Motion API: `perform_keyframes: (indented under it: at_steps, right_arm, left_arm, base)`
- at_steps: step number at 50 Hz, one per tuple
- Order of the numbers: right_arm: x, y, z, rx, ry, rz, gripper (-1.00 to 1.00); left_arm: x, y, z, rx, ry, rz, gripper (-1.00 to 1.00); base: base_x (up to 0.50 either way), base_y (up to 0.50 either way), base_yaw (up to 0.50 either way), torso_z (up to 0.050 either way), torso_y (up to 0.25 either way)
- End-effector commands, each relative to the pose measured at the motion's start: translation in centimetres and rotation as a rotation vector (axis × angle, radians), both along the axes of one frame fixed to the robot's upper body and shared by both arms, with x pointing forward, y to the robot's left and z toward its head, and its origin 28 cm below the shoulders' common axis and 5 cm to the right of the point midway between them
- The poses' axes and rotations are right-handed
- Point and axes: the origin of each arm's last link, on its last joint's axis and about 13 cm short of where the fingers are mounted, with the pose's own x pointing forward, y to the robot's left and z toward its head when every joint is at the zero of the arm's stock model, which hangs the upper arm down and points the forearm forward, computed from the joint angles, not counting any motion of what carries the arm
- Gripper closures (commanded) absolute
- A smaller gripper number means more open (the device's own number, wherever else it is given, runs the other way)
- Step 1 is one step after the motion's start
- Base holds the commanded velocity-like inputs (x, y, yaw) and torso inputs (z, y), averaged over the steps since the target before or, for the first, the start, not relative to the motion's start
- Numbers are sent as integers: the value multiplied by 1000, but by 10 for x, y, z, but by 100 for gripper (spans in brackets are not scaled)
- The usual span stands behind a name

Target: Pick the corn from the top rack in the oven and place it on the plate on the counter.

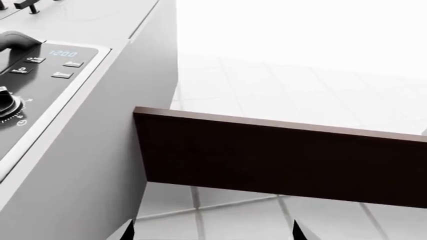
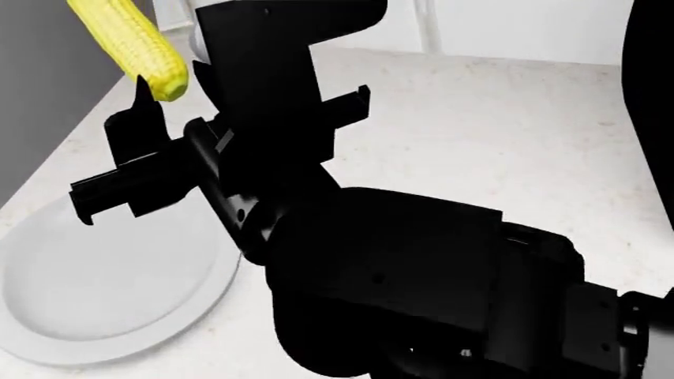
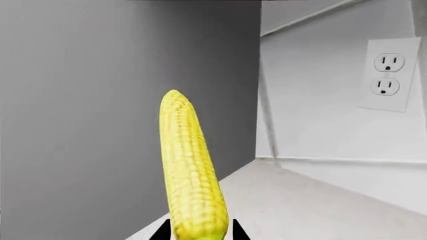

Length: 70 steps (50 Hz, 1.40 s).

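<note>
Right arm fills foreground of head view. Right claw (image 3: 197,235) clamped on base of corn (image 3: 189,170); cob raised clear of worktop (image 2: 474,134), near grey side wall. Plate (image 2: 95,292) on worktop below arm, bare. Wall outlet (image 3: 388,75) beyond. Left claw (image 1: 212,231): fingertips apart, nothing between; dark brown wall shelf ahead.

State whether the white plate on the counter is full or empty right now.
Empty: the plate shows bare white surface wherever it is visible. The corn is held above the counter in the right tool.
</note>
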Motion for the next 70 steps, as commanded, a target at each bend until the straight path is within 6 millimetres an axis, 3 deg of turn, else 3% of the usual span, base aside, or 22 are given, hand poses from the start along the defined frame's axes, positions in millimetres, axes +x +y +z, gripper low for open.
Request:
perform_keyframes:
  at_steps: [1, 7, 23, 37, 70]
  right_arm:
    - [35, 11, -10, -66, 18, 14, 100]
    - [47, 16, -24, -104, 54, 16, 100]
    - [56, 28, -43, -197, 120, 54, 100]
    - [45, 39, -62, -246, 143, 108, 100]
    - [33, 38, -87, -230, 212, 115, 100]
  left_arm:
    - [1, 1, -1, -3, 0, 4, -100]
    - [1, 1, -1, -4, 0, 5, -100]
    - [0, 1, 0, -7, -2, 5, -100]
    - [1, 1, -1, -13, -1, 3, -100]
    - [2, 2, -4, -15, 9, 0, -100]
  base:
    - [0, 0, 0, 0, 0]
    - [0, 0, 0, 0, 0]
    - [0, 0, 0, 0, 0]
    - [0, 0, 0, 0, 1]
    - [0, 0, 0, 0, 0]
